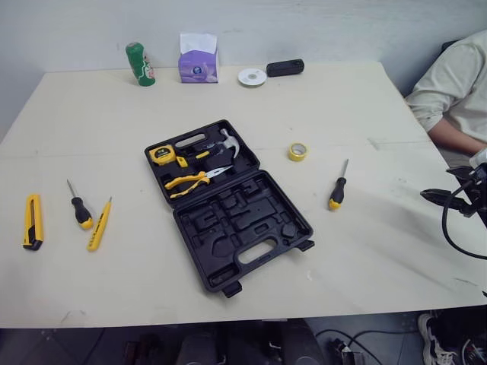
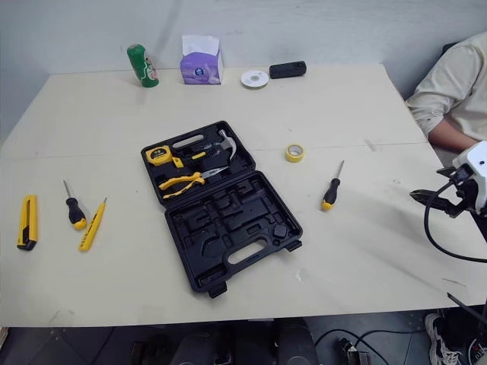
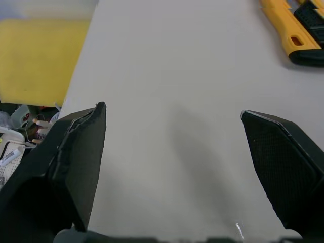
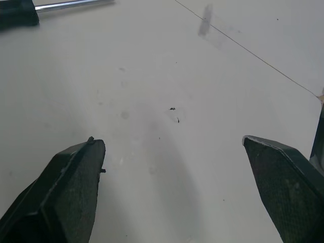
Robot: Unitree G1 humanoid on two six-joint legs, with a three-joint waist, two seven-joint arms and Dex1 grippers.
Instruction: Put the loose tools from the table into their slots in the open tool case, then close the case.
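Note:
The open black tool case [image 1: 262, 255] lies mid-table. Its far half holds a tape measure [image 1: 162, 154], pliers [image 1: 196, 179] and a hammer [image 1: 225, 141]; the near half's moulded slots are bare. Left of it lie a yellow utility knife [image 1: 32, 221], a black-and-yellow screwdriver [image 1: 79, 209] and a slim yellow tester [image 1: 99, 224]. To the right lie another screwdriver [image 1: 337, 190] and a yellow tape roll [image 1: 297, 151]. My right gripper [image 1: 434, 196] hovers open over the table's right side, the screwdriver [image 4: 17, 12] ahead of it. My left gripper [image 3: 172, 110] is open above bare table near the knife [image 3: 293, 30].
Along the far edge stand a green can [image 1: 140, 64], a purple tissue box [image 1: 198, 58], a white disc [image 1: 252, 77] and a black oblong object [image 1: 285, 68]. A person [image 1: 456, 84] sits at the right corner. The table's left edge [image 3: 76, 86] is close to my left gripper.

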